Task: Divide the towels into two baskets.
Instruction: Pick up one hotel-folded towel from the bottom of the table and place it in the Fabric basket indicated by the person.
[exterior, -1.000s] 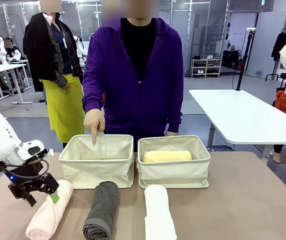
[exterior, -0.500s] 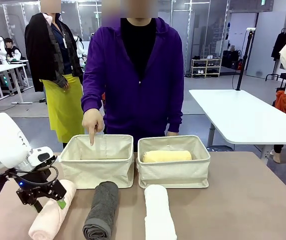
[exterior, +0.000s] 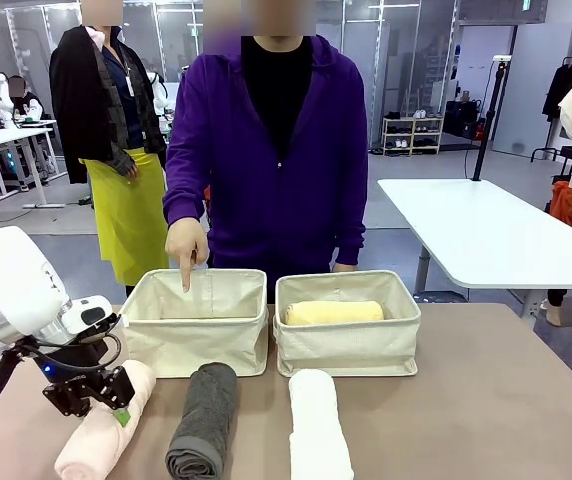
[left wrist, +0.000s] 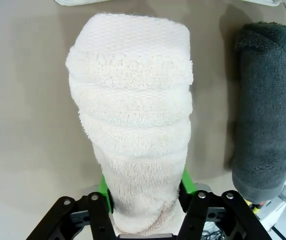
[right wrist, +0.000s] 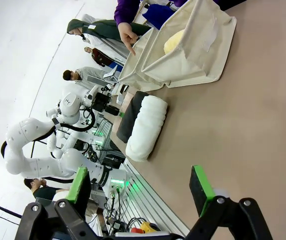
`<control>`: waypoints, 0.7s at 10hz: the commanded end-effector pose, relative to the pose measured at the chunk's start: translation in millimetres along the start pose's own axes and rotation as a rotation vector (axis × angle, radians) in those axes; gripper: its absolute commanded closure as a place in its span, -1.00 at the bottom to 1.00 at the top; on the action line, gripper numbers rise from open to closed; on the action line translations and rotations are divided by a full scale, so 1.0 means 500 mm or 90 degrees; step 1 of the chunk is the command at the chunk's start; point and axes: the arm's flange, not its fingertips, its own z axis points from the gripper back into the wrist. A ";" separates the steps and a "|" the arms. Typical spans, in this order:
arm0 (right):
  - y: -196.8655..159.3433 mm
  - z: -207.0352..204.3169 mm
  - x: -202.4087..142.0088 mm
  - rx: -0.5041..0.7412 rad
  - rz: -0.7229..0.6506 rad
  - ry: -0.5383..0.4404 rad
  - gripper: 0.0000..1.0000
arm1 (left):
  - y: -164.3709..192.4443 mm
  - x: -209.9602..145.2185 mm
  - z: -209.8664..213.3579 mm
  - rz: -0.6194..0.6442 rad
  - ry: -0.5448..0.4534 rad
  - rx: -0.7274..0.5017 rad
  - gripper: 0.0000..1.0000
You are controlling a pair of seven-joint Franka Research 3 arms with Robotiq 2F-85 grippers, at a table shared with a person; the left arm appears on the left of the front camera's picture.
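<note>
Pads (left wrist: 103, 186) of left pincer (left wrist: 144, 186) seemingly squeezing pink towel (left wrist: 133, 110).

The white towel (exterior: 318, 430) runs off the bottom edge of the front view, its near end cut away. The left claw (exterior: 114, 400) covers part of the pink towel (exterior: 88, 448). In the left wrist view that towel's near end is sunk between the green pads (left wrist: 104, 186), so the pad faces are hidden. There the grey towel (left wrist: 268, 125) is clipped by the right edge. The yellow towel (exterior: 334, 312) shows just its top — the wall of its basket (exterior: 346, 350) hides the rest. The other basket (exterior: 194, 340) hides its floor behind its front wall. In the right wrist view the grey towel lies mostly behind the white one.
</note>
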 end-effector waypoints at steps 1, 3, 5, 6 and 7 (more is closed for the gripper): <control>0.007 0.000 -0.004 0.005 0.007 -0.009 -1.00 | 0.018 -0.155 -0.042 -0.011 -0.006 -0.007 0.20; 0.007 0.000 -0.004 0.005 0.007 -0.009 -1.00 | 0.018 -0.157 -0.039 -0.009 -0.006 -0.018 0.60; 0.007 0.000 -0.004 0.005 0.007 -0.009 -1.00 | 0.006 -0.002 0.006 -0.002 -0.004 -0.006 0.86; 0.007 0.000 -0.004 0.005 0.007 -0.009 -1.00 | 0.006 -0.002 0.006 -0.002 -0.004 -0.006 0.86; 0.007 0.000 -0.004 0.005 0.007 -0.009 -1.00 | 0.006 -0.002 0.006 -0.002 -0.004 -0.006 0.86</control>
